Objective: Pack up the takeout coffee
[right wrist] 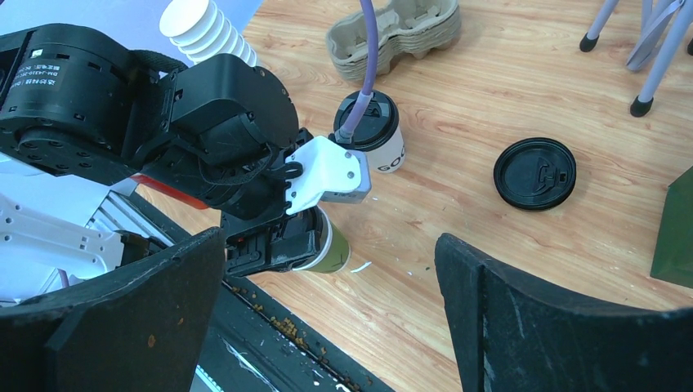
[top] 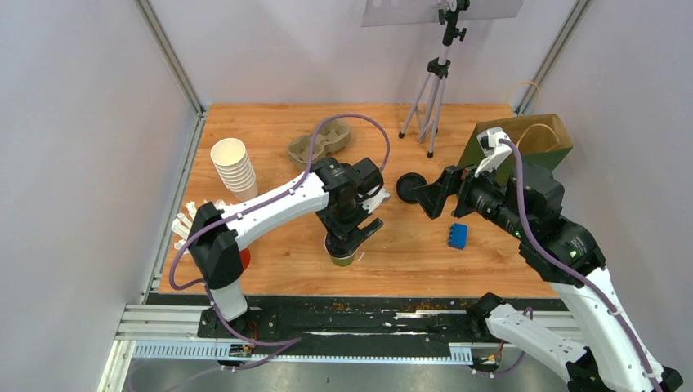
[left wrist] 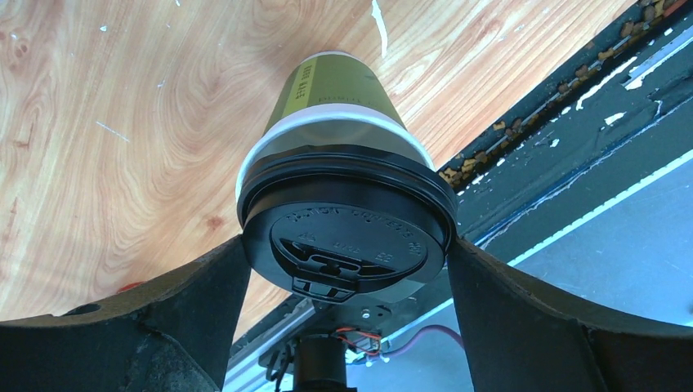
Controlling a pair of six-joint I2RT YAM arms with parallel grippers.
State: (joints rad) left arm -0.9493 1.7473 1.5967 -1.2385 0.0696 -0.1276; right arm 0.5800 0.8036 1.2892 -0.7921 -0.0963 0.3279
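Observation:
An olive-green paper cup with a black lid sits between the fingers of my left gripper, which touch the lid's rim on both sides. In the right wrist view this cup is nearly upright, base close to the table near the front edge. From above, the left gripper covers most of it. The white-sided cup, lidded, stands just behind the left wrist. My right gripper hovers open and empty to the right of both cups, facing them.
A loose black lid lies mid-table. A cardboard cup carrier and a stack of lidless white cups sit at the back left. An olive paper bag stands at the back right, beside a tripod. A blue block lies front right.

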